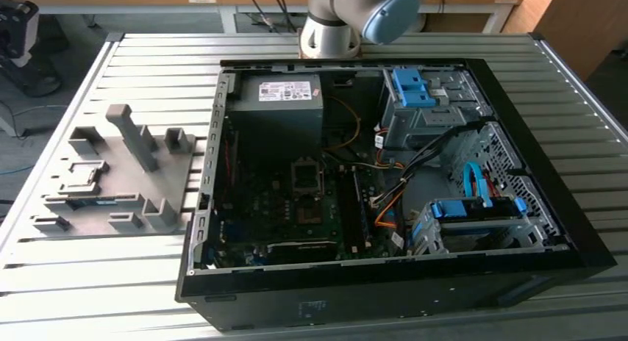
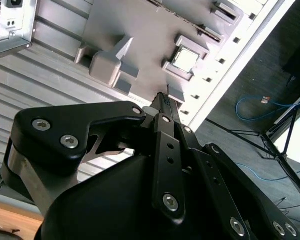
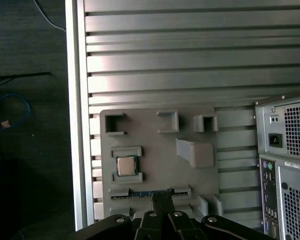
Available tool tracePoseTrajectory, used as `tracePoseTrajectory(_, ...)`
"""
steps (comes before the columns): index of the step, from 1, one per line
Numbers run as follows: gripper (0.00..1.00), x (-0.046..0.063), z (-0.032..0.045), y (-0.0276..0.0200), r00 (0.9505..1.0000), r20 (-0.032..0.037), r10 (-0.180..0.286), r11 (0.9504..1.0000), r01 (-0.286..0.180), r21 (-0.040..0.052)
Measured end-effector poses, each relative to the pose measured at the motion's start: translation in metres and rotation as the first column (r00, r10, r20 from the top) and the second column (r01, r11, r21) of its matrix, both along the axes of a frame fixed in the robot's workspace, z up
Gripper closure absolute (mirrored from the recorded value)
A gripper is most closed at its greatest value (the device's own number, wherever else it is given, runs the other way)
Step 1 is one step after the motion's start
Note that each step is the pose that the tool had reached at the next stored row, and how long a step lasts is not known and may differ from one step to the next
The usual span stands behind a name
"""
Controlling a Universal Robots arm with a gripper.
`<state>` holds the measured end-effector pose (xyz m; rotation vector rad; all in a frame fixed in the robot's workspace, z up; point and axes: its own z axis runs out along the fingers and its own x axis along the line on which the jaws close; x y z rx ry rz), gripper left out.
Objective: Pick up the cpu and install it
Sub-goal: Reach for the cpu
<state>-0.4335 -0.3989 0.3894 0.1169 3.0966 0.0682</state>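
Risk lies in the approach — the black two-finger gripper (image 3: 162, 201), clenched on nothing, hangs over the grey moulded holder tray (image 3: 155, 150) where the small square silvery-topped cpu (image 3: 125, 166) sits in its recess; descending unopened or off-centre could jab the chip or its framing lips.

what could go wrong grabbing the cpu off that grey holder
1. The cpu lies low between raised lips of the grey holder; the end effector may catch those lips instead.
2. The memory stick lies right beside it and could get knocked.
3. Cables crowd the open case near the motherboard, likely snag points.
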Motion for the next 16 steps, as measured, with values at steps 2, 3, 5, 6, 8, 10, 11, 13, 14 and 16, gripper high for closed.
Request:
tracePoseTrajectory(2,0.9,-0.004,0.0,0.0,1.0,-0.0001,0.0,1.0,0.0,0.0)
tracePoseTrajectory(3,0.9,-0.005,0.0,0.0,1.0,-0.0001,0.0,1.0,0.0,0.0)
tracePoseTrajectory(5,0.9,-0.009,-0.0002,0.0,1.0,0.0,0.0,1.0,0.0,0.0)
tracePoseTrajectory(6,0.9,-0.011,-0.0002,0.0,1.0,0.0,0.0,1.0,0.0,0.0)
tracePoseTrajectory(8,0.9,-0.015,-0.0003,0.0,1.0,0.0,0.0,1.0,0.0,0.0)
tracePoseTrajectory(10,0.9,-0.019,-0.0003,0.0,1.0,-0.0001,0.0,1.0,0.0,0.0)
tracePoseTrajectory(11,0.9,-0.021,-0.0003,0.0,1.0,-0.0002,0.0,1.0,0.0,0.0)
tracePoseTrajectory(13,0.9,-0.025,-0.0004,0.0,1.0,-0.0001,0.0,1.0,0.0,-0.0001)
tracePoseTrajectory(14,0.9,-0.027,-0.0005,0.0,1.0,-0.0001,0.0,1.0,0.0,0.0)
tracePoseTrajectory(16,0.9,-0.03,-0.0006,0.0,1.0,0.0,0.0,1.0,0.0,0.0)
